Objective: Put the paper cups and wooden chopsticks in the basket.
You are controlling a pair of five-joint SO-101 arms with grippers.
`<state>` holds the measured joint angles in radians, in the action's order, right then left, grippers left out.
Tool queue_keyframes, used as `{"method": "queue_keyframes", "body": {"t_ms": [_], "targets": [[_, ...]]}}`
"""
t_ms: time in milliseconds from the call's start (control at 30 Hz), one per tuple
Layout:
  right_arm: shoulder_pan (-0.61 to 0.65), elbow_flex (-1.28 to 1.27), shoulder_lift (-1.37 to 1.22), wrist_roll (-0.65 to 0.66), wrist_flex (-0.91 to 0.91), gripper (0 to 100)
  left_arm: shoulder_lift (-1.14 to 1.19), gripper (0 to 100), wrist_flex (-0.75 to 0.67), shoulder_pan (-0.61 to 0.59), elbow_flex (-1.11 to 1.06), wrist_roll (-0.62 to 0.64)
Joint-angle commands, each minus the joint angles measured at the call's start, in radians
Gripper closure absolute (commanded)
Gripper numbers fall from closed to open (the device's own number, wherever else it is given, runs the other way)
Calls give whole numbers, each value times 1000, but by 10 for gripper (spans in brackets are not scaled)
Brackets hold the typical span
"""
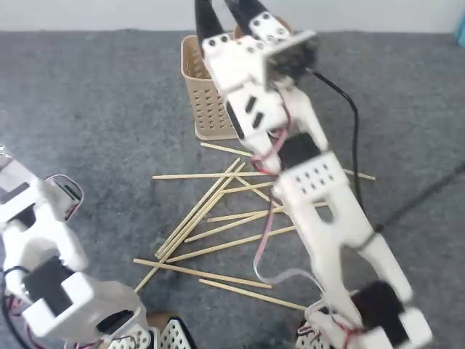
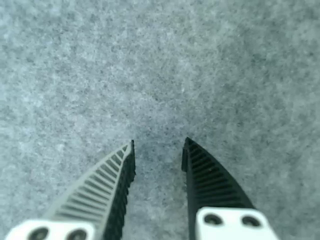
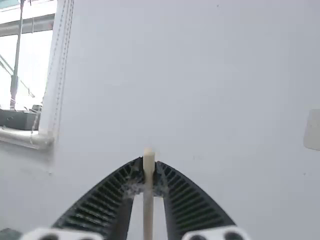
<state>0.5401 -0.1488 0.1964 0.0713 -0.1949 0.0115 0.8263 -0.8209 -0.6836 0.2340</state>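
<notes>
The right gripper (image 3: 148, 167) pinches a thin pale wooden chopstick (image 3: 148, 205) between its tips, above the beige slotted plastic basket (image 1: 196, 94). Loose chopsticks (image 1: 211, 207) lie on the grey carpet (image 1: 102, 116). The left gripper (image 2: 157, 150) is half open and holds nothing

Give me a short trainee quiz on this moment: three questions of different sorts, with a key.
1. True or false: the right gripper is shut on a chopstick.
2. Where do the loose chopsticks lie relative to the basket? A: inside it. B: scattered on the grey mat in front of it. C: stacked on its rim.
3. Fill the gap: the left gripper hangs over bare mat with its jaws ____.
Key: 1 true; 2 B; 3 open.
</notes>
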Motion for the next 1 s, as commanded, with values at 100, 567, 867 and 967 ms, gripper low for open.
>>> {"method": "queue_keyframes", "body": {"t_ms": [100,567,867,967], "targets": [[-48,120,-142,37,-15,988,-5,850,-14,9,36,-11],[-56,110,-4,34,360,837,-5,850,-14,11,36,-12],[-71,109,420,-63,977,905,-5,852,-12,18,36,-12],[-77,109,522,-64,1158,907,-15,852,-11,49,19,-26]]}}
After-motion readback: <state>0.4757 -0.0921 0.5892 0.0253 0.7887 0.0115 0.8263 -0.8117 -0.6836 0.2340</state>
